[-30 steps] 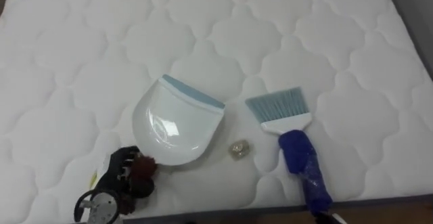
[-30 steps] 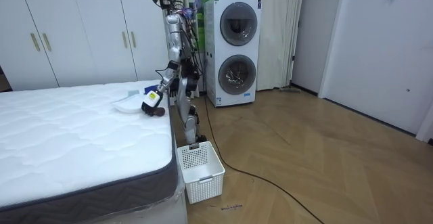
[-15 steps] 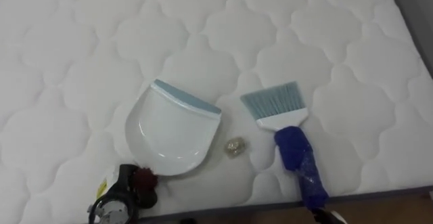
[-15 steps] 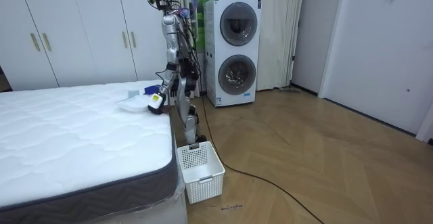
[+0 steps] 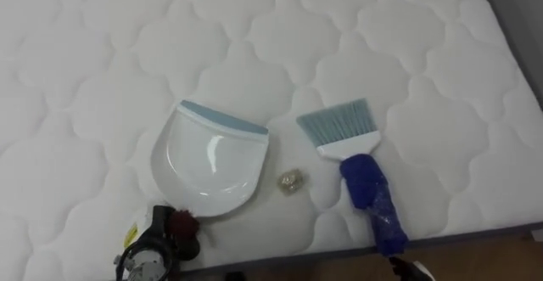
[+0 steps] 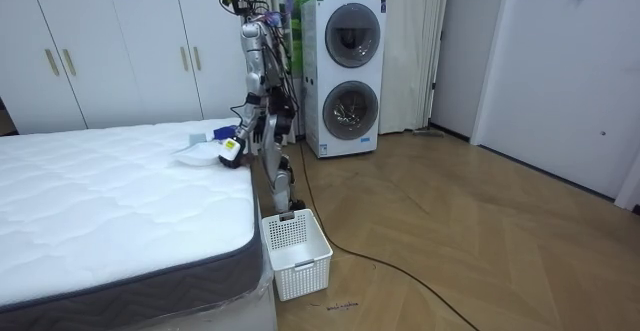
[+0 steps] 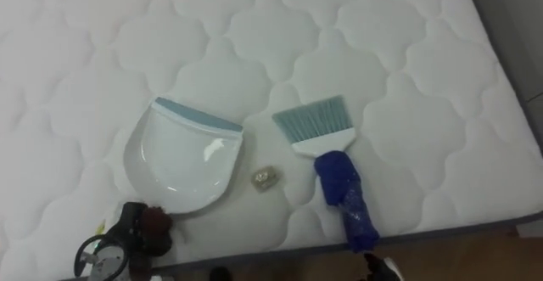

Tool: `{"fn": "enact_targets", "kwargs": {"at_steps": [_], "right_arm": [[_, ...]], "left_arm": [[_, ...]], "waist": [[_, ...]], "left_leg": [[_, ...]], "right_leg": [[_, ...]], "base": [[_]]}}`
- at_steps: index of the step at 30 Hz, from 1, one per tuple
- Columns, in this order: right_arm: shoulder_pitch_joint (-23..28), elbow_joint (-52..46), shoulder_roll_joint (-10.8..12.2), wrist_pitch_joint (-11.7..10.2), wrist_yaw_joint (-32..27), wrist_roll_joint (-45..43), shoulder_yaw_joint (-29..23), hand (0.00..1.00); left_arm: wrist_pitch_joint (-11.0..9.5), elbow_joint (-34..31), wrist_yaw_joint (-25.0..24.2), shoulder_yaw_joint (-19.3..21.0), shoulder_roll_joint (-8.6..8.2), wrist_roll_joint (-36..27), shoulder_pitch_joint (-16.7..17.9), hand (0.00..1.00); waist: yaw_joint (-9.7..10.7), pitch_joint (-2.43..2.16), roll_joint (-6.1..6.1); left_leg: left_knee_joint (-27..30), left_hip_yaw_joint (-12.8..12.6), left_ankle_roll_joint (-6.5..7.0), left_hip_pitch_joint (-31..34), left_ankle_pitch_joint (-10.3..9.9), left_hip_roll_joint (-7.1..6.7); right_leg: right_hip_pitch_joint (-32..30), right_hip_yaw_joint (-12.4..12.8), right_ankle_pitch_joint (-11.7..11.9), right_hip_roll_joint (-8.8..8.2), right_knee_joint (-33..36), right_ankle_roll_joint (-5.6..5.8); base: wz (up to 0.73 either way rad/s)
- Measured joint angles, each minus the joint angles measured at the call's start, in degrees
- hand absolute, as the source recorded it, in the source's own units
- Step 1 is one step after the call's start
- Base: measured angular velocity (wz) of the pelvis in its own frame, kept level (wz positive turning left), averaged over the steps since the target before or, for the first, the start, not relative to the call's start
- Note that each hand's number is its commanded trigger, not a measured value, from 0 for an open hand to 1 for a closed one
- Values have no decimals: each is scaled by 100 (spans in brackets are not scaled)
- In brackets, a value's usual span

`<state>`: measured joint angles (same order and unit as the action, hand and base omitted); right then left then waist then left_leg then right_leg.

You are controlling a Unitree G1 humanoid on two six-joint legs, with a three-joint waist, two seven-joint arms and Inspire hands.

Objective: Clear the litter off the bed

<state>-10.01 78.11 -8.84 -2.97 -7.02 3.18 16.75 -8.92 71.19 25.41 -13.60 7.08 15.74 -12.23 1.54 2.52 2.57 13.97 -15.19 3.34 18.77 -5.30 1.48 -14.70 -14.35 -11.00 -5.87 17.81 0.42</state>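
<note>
A white dustpan (image 5: 212, 166) with a blue lip lies on the quilted white mattress (image 5: 102, 52), near its front edge. My left hand (image 5: 165, 237) is at the pan's near end, fingers curled round its handle. A small crumpled scrap (image 5: 291, 182) rests just right of the pan. Further right lies a hand brush (image 5: 352, 158) with pale blue bristles and a dark blue handle, bristles pointing away from me. A sliver of my right hand (image 5: 413, 269) shows by the handle's end at the bottom edge. In the room view I stand at the bed's end corner.
The mattress edge (image 5: 475, 233) runs along the bottom, with wooden floor beyond it. A white plastic basket (image 6: 295, 253) stands on the floor by my feet. A stacked washer and dryer (image 6: 343, 76) is behind me, and white wardrobes (image 6: 110, 46) line the wall.
The eye view has shifted, so the brush and scrap sit higher and further left. In the room view my body straightened a little. The dustpan moved slightly left with my left hand; brush and scrap stayed put.
</note>
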Motion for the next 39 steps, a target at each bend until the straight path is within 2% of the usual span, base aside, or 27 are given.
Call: {"fn": "enact_targets", "kwargs": {"at_steps": [6, 8, 11, 12, 16, 17, 19, 21, 25, 30, 32, 39], "right_arm": [[-5, -18, -13, -4, -239, 749, -21, 0], [3, -13, -19, -29, -285, 1111, -205, 0], [40, -90, -136, -128, -467, 1695, -591, 0], [26, -241, -196, -141, -562, 1947, -804, 0], [55, -464, -311, -346, -980, 2626, -1322, 0], [58, -497, -328, -365, -1031, 2708, -1395, 0], [194, -747, -414, -414, -1238, 3107, -1669, 0], [237, -997, -482, -430, -1409, 3286, -1821, 0], [168, -1217, -539, -582, -1723, 3516, -1930, 0], [-31, -1226, -557, -608, -2070, 3455, -2056, 0], [-76, -1292, -558, -688, -2196, 3439, -2056, 0], [-242, -1797, -568, -921, -2847, 2611, -2019, 0]], "left_arm": [[-25, -24, 218, 46, 34, 134, -90, 100], [-33, -38, 312, 79, 78, 314, -111, 100], [-51, -91, 529, 109, 167, 528, -117, 100], [-54, -111, 669, 114, 224, 582, -113, 100], [-79, -372, 1357, 101, 532, 756, 30, 100], [-85, -405, 1456, 110, 558, 773, 60, 100], [-101, -433, 1728, 167, 576, 888, 117, 100], [-106, -433, 1883, 209, 600, 903, 124, 100], [-145, -436, 2037, 207, 733, 1088, 132, 100], [-198, -437, 2061, 209, 773, 1146, 137, 100], [-218, -464, 2061, 209, 801, 1231, 134, 100], [-273, -464, 2061, 99, 804, 1436, 129, 100]], "waist": [[-21, -20, -24], [-21, -26, -50], [33, -58, -193], [25, -65, -244], [114, -69, -293], [132, -67, -308], [117, -113, -394], [116, -114, -426], [122, -112, -429], [101, -102, -444], [115, -101, -444], [104, -99, -439]], "left_leg": [[269, -15, 48, 227, -58, 70], [399, 20, 48, 320, -95, 109], [599, 56, 61, 523, -156, 153], [636, 40, 66, 577, -159, 157], [775, 14, 85, 659, -181, 106], [783, 14, 86, 660, -181, 97], [824, -3, 90, 658, -183, 100], [858, -37, 103, 654, -191, 92], [904, -82, 107, 653, -193, 110], [950, -179, 125, 709, -207, 132], [980, -184, 129, 781, -209, 128], [995, -290, 152, 996, -222, 110]], "right_leg": [[-142, -5, -5, 11, 105, -18], [-184, -16, -1, 31, 103, -25], [-320, -7, -1, 65, 232, -28], [-397, -3, -11, 43, 312, -29], [-641, 22, -234, -103, 752, -57], [-653, 22, -251, -116, 796, -55], [-643, 25, -281, -171, 834, -56], [-683, 33, -309, -205, 949, -55], [-740, 124, -327, -205, 1047, -64], [-858, 171, -380, -212, 1122, -55], [-945, 180, -380, -211, 1179, -57], [-1247, 294, -379, -225, 1295, -54]], "base": [[0], [2], [1], [-8], [3], [9], [3], [-5], [-7], [-8], [-3], [-4]]}}
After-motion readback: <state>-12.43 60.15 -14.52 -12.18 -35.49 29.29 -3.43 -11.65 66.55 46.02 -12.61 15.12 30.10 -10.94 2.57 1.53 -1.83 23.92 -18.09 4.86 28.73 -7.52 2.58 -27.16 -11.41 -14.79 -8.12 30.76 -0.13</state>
